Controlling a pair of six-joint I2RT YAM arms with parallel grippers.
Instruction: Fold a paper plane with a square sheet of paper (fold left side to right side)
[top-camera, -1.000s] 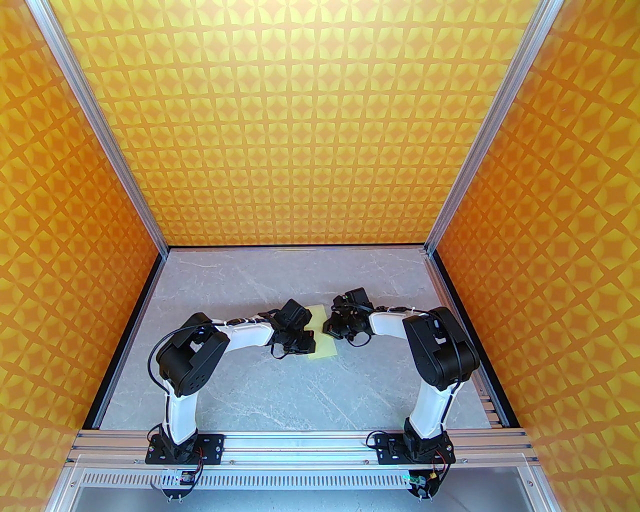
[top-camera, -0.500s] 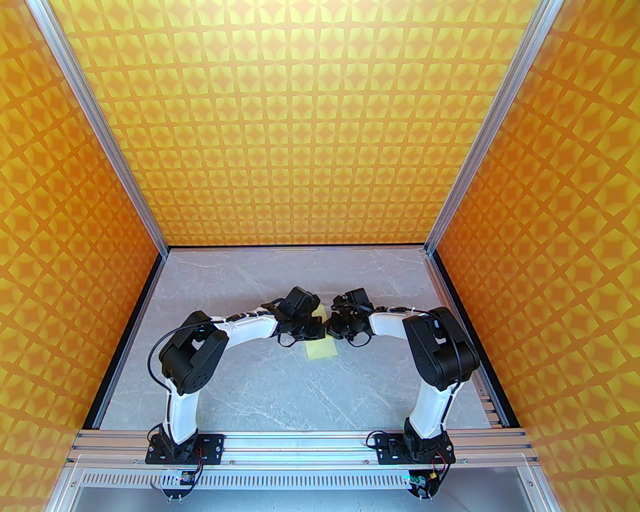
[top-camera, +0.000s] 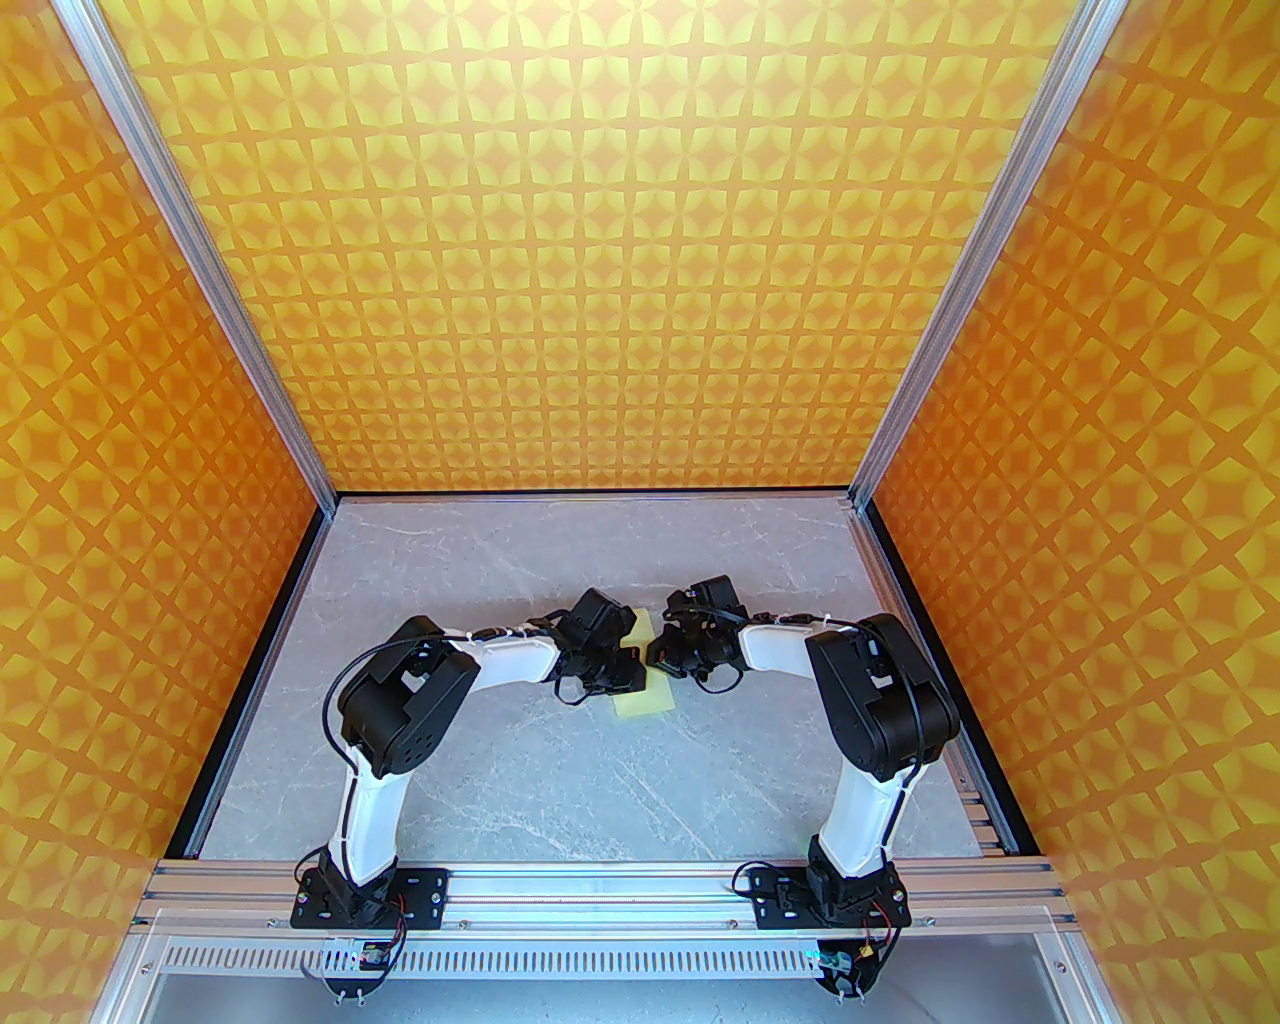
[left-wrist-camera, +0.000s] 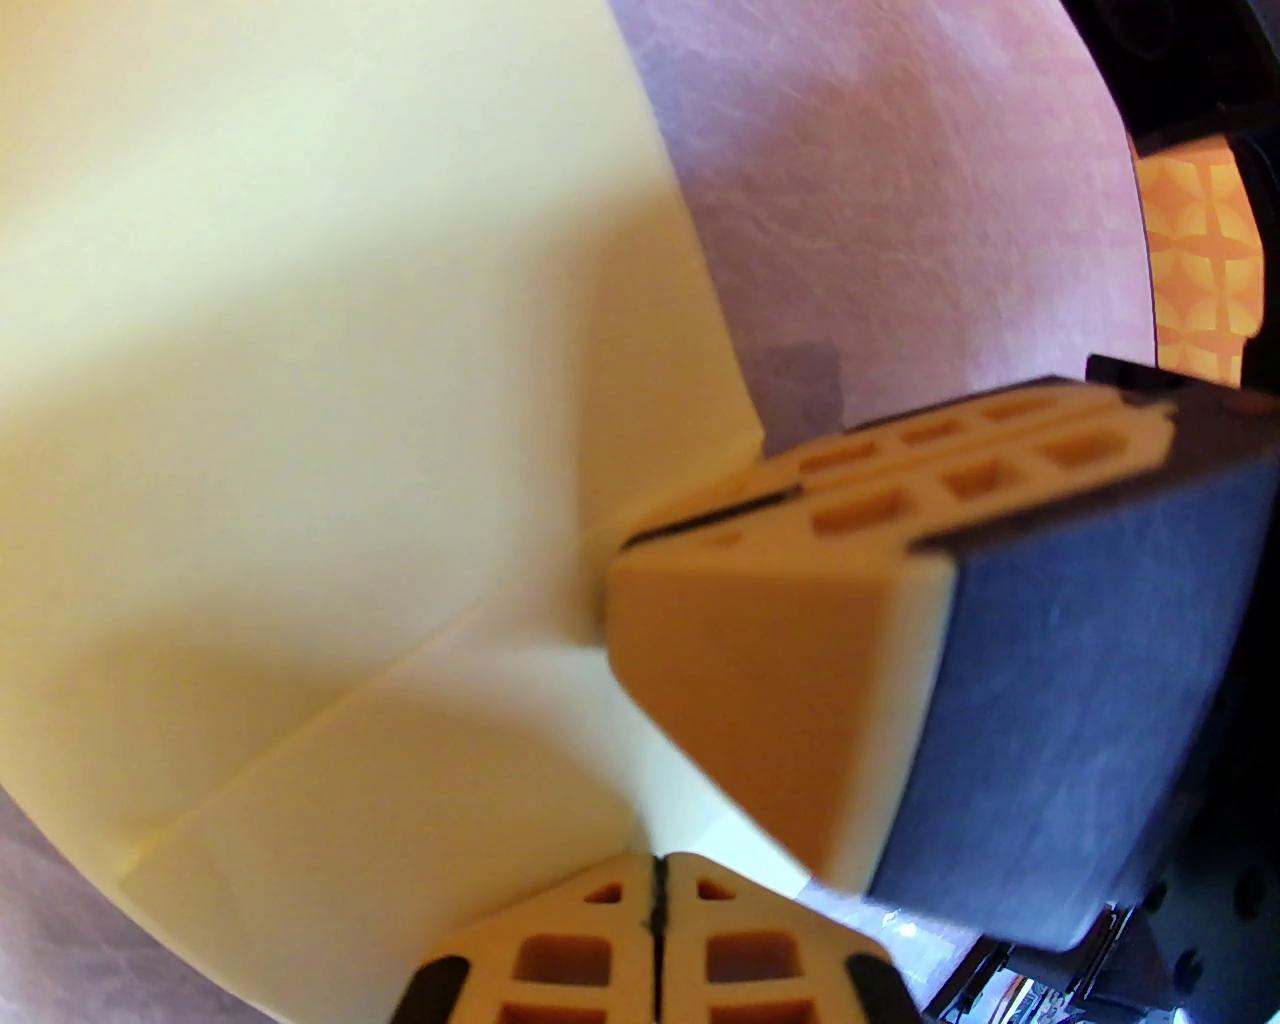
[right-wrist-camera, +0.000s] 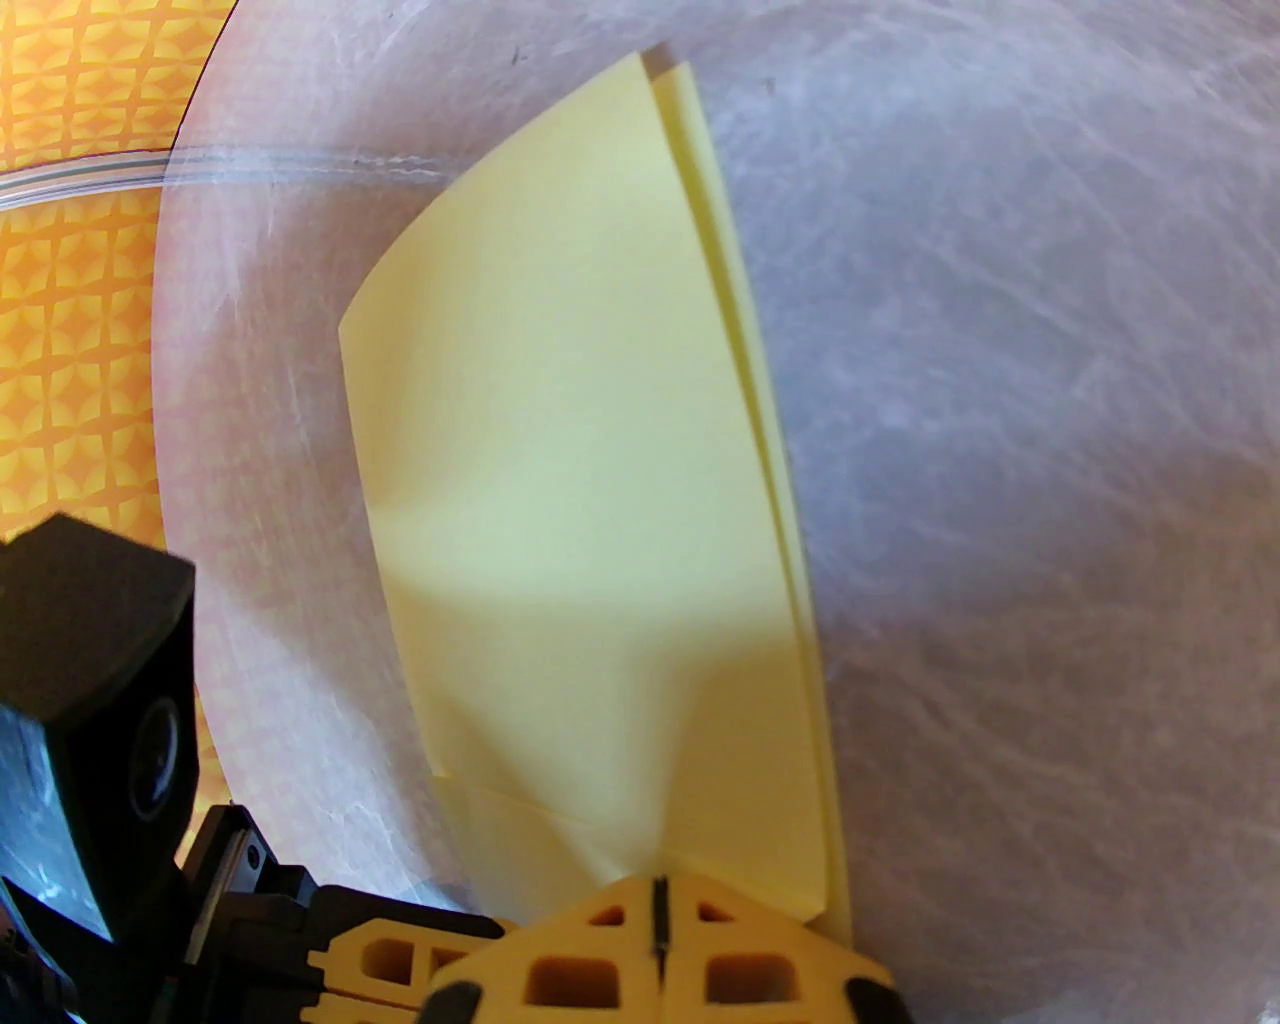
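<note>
The sheet of paper (right-wrist-camera: 590, 480) lies folded in half on the tabletop (top-camera: 500, 780), layers slightly offset along one edge. The left tool (left-wrist-camera: 655, 900) and right tool (right-wrist-camera: 657, 905) are both clenched, tips on the paper, grasping nothing. Risk: a sliding tip may drag the top layer, widening the offset and skewing the crease.

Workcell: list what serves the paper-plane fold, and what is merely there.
Belongs to the job:
folded pale yellow paper sheet
left end effector
right end effector

Merely there:
grey marbled tabletop
orange patterned walls
aluminium frame rail
</note>
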